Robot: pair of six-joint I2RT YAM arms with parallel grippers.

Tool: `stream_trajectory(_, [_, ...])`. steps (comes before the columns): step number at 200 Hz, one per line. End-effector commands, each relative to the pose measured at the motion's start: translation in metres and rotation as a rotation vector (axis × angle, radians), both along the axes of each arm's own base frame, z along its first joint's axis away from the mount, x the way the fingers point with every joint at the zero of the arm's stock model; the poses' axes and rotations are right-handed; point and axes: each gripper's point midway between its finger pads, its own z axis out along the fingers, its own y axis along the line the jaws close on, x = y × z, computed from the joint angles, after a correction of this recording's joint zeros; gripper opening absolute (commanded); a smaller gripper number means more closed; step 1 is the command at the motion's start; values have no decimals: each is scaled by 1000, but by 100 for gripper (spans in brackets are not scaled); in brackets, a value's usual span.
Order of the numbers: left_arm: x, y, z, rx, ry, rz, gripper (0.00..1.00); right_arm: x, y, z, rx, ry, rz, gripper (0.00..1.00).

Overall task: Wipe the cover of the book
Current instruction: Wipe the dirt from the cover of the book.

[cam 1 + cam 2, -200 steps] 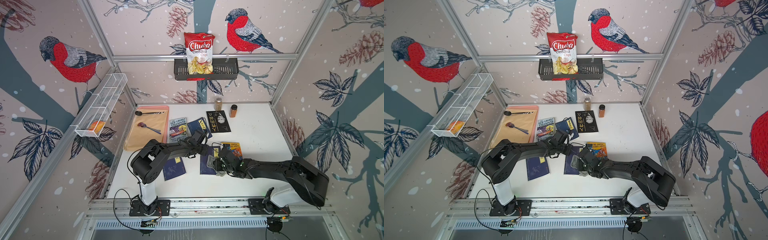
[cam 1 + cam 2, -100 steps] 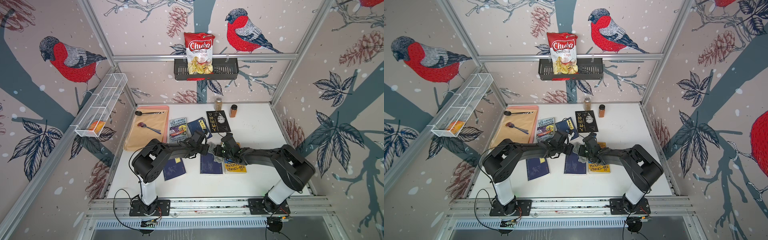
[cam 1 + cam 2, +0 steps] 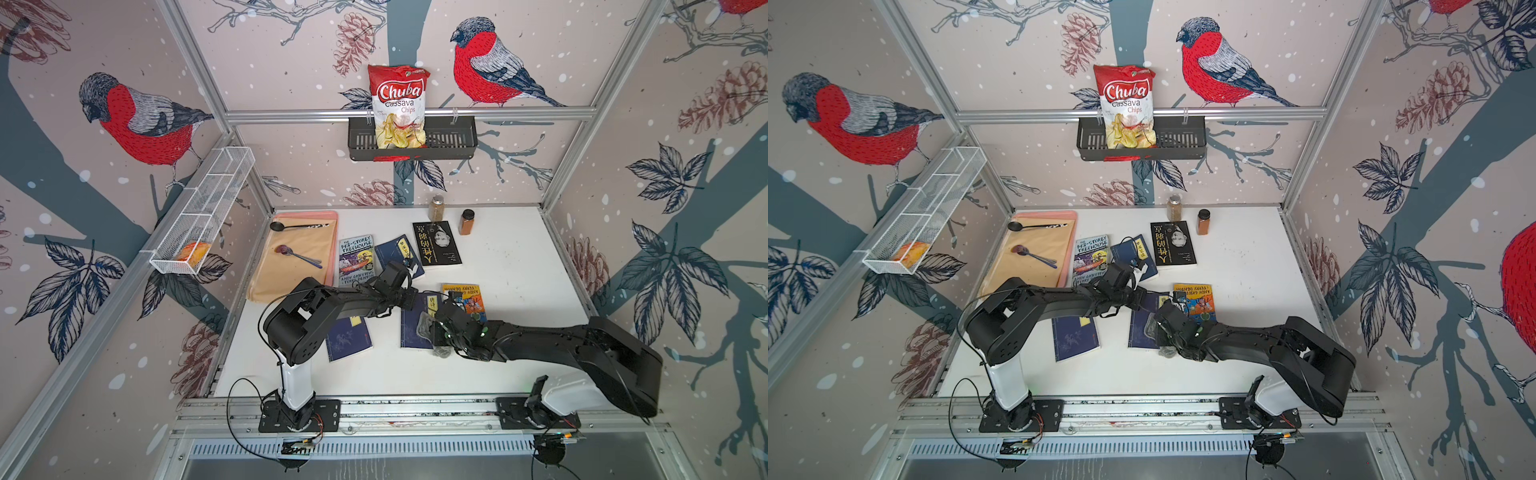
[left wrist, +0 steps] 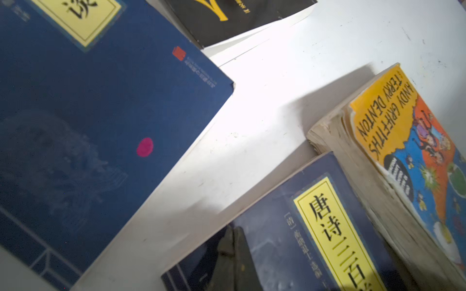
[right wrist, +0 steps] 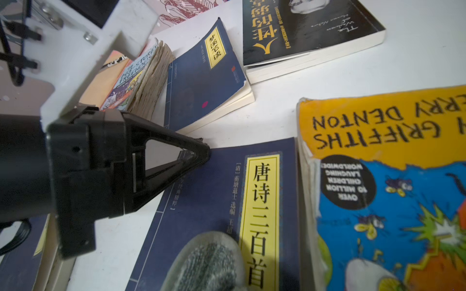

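Right gripper [image 3: 434,334] is back at the near end of the book [image 3: 413,330]; half a second ago it was stretched toward the far end. Its jaws are clamped on a grey cloth [image 5: 206,262], which rests on the cover. Left gripper [image 5: 201,153] is closed and empty, with its tip pressed on the book's far left corner.

Book: flat on the table [image 3: 519,257], about mid-table. The cover is dark navy with faint line work and a yellow title strip with black Chinese characters near its right edge. An orange paperback [image 3: 467,297] touches that edge.

Containers, going outward:
- Tan tray [image 3: 291,274], far left: two spoons, a black spoon [image 3: 291,226] farther and a purplish spoon [image 3: 297,254] nearer.
- Black basket [image 3: 453,141], far wall: red-and-white chips bag [image 3: 398,104], upright.
- White wire shelf [image 3: 208,199], left wall: an orange object [image 3: 192,252] in the nearest compartment; too blurred to identify.
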Motion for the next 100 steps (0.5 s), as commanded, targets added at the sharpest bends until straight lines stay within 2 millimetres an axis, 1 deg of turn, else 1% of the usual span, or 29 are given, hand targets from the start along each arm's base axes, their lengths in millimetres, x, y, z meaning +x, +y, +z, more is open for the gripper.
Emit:
stream_trajectory(1, [-54, 55, -55, 255, 249, 23, 0, -12, -36, -37, -123, 137, -44, 8])
stream_trajectory(12, [-55, 55, -52, 253, 247, 23, 0, 8, -37, -37, -100, 125, -60, 7])
stream_trajectory(31, [-56, 56, -47, 256, 241, 29, 0, 43, -33, -31, -50, 95, -74, 7])
stream_trajectory(40, [-59, 57, -46, 264, 239, 33, 0, 57, -30, -31, -50, 86, -69, 7])
stream_trajectory(52, [-61, 59, -45, 276, 236, 41, 2, 68, -25, -33, -68, 85, -55, 7])
stream_trajectory(62, [-63, 61, -45, 282, 237, 47, 2, 71, -21, -36, -78, 85, -41, 7])
stream_trajectory(78, [-67, 65, -48, 288, 243, 56, 2, 70, -16, -37, -85, 82, -19, 7])
stream_trajectory(100, [-70, 69, -56, 306, 260, 59, 0, 61, -18, -28, -144, 42, -13, 7])
